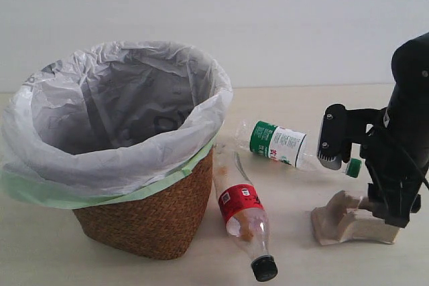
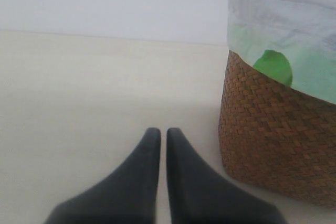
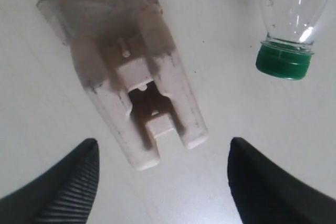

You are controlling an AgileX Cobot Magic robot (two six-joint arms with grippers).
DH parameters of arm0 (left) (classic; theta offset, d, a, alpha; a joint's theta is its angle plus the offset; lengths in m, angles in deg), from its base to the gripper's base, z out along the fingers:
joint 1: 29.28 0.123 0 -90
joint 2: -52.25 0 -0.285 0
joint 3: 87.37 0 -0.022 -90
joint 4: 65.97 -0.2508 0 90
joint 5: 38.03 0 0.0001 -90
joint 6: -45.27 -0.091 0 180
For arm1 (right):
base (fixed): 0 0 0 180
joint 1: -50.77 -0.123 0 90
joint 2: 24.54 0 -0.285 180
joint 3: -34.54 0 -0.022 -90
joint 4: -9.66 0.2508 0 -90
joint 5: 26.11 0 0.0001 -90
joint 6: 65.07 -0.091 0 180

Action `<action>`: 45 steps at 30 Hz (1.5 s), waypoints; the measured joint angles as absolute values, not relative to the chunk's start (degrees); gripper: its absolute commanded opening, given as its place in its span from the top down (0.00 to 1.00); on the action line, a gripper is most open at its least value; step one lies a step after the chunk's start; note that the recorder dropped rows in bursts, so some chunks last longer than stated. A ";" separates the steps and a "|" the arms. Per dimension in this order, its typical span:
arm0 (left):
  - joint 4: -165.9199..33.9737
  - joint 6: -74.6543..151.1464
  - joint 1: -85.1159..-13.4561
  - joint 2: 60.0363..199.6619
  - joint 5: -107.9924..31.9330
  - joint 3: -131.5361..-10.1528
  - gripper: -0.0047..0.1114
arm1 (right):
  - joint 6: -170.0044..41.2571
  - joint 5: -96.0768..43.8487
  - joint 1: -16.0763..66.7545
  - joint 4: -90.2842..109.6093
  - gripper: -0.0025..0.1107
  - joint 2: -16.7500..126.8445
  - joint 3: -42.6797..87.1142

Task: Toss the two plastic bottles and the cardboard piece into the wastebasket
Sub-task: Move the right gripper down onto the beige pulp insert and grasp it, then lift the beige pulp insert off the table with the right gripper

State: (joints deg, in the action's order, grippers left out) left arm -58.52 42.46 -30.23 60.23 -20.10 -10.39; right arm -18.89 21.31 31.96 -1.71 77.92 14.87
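Hovering over cardboard piece [image 3: 134,77] — right tool [image 3: 164,141] spread, green-capped bottle [image 3: 296,3] beside

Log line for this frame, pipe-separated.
right gripper: open, over cardboard piece, no grasp | left gripper: shut, empty, beside wastebasket | green-cap bottle: lying on table | red-label bottle: lying by wastebasket | binned: none
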 measured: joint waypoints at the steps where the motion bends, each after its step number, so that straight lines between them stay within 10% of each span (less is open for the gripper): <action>1: -58.52 42.46 -30.23 60.23 -20.10 -10.39 0.93 | -18.61 21.31 31.96 -1.29 0.43 77.92 14.87; 30: -58.52 42.46 -30.23 60.23 -20.10 -10.39 0.93 | -11.56 12.70 31.96 1.13 0.44 87.15 14.98; 36: -58.52 42.46 -30.23 60.23 -20.10 -10.39 0.93 | -11.81 12.18 31.96 0.78 0.95 87.19 15.08; 45: -58.52 42.46 -30.23 60.23 -20.10 -10.39 0.93 | -15.26 14.60 31.45 0.78 0.98 87.19 15.41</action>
State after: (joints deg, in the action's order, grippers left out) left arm -58.52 42.46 -30.23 60.23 -20.10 -10.39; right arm -15.26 14.60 31.45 0.78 87.19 15.41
